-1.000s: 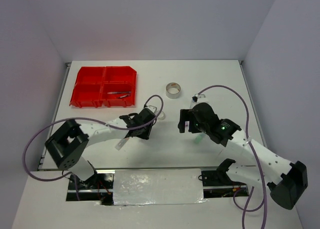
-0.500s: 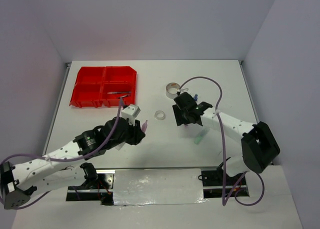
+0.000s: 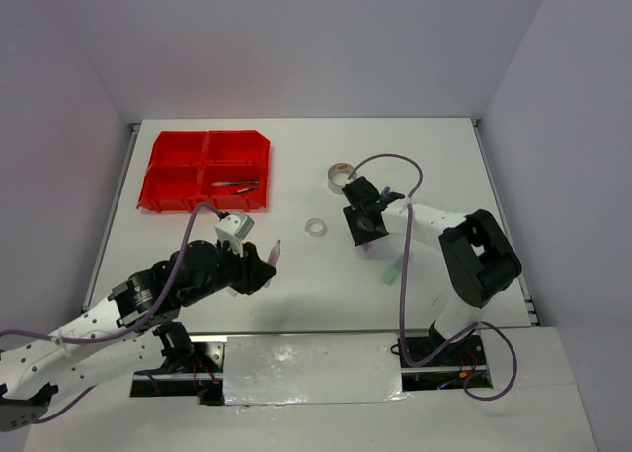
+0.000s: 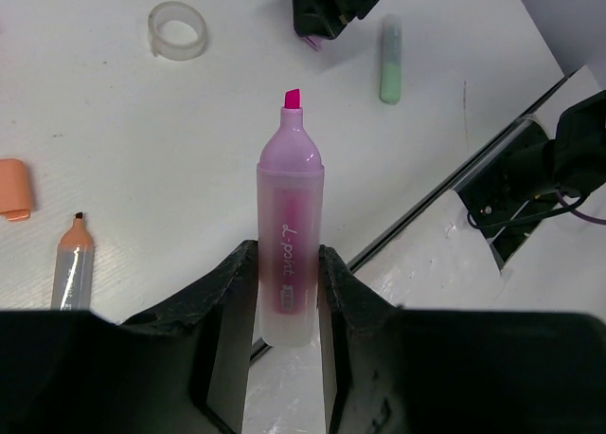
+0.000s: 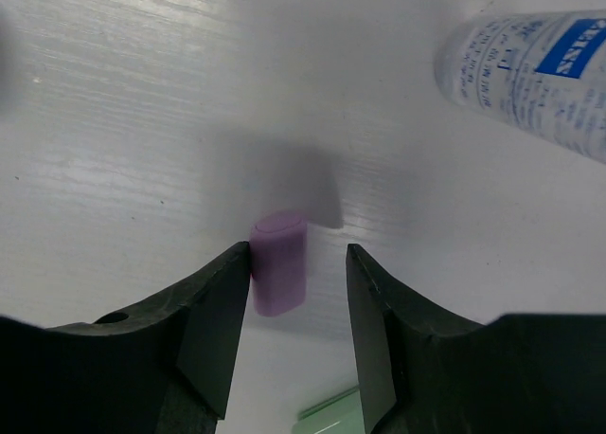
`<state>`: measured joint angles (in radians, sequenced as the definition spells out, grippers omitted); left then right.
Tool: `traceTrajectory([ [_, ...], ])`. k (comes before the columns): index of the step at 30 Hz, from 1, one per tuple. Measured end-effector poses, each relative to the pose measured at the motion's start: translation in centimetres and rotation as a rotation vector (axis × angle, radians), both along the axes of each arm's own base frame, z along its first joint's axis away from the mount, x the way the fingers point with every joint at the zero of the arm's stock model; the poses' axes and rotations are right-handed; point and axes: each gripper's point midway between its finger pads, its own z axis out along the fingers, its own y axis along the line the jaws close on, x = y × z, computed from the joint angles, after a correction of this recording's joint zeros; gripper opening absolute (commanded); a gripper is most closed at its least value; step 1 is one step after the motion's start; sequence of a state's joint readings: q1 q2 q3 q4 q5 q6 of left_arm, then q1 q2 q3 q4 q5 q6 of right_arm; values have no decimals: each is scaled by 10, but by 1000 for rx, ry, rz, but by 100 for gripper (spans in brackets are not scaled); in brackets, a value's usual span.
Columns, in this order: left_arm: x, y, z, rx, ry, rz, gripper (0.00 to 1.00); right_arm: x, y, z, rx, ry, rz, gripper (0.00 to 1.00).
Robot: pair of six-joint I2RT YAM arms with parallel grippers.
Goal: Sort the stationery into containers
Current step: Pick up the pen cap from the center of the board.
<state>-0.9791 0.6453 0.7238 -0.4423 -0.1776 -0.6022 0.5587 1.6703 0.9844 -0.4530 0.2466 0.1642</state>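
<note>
Sorting at an early stage, judging by the tray (image 3: 205, 162): only two pens (image 3: 235, 186) inside, in the near right compartment; nothing discernible in the other three, though hard to confirm from the top view.

Clamped in the left gripper (image 4: 287, 292), jaws narrow on the barrel: pink marker (image 4: 289, 235), uncapped, tip pointing away from the wrist, held off the bench (image 3: 444, 156) near its front edge and well apart from the tray.

Straddled by the right gripper (image 5: 296, 263), jaws wide and not closed: purple cap (image 5: 277, 268), lying on the bench, just beside or touching one finger (image 5: 213, 320), clear of the other. Probably the pink marker's cap, so capping likely before binning.

Lying loose on the bench: ring (image 4: 178, 29) between the two grippers; roll (image 3: 339, 175) and bottle (image 5: 530, 74) just beyond the right gripper; green marker (image 4: 390, 45) just to its near side; orange marker (image 4: 73, 263) with orange cap (image 4: 13, 188) beside it.

Remaining, then: nearly everything (three markers, two caps, ring, roll, bottle), all to be carried to the tray.
</note>
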Motion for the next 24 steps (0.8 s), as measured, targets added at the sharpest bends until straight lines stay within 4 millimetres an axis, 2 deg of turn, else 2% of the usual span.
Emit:
traceTrajectory([
  [8, -1, -1, -16, 41, 32, -6, 0, 5, 8, -3, 22, 15, 27, 48],
  [12, -1, -1, -16, 42, 33, -7, 0, 5, 10, -11, 28, 38, 32, 47],
  [19, -1, -1, -16, 40, 31, -7, 0, 6, 14, -11, 58, 45, 18, 41],
  [20, -1, -1, -16, 40, 31, -7, 0, 6, 14, -11, 62, 46, 10, 42],
  [21, -1, -1, -16, 40, 32, -7, 0, 5, 14, -11, 66, 47, 1, 48],
  [24, -1, -1, -16, 41, 32, -7, 0, 5, 15, -11, 77, 50, -28, 56],
])
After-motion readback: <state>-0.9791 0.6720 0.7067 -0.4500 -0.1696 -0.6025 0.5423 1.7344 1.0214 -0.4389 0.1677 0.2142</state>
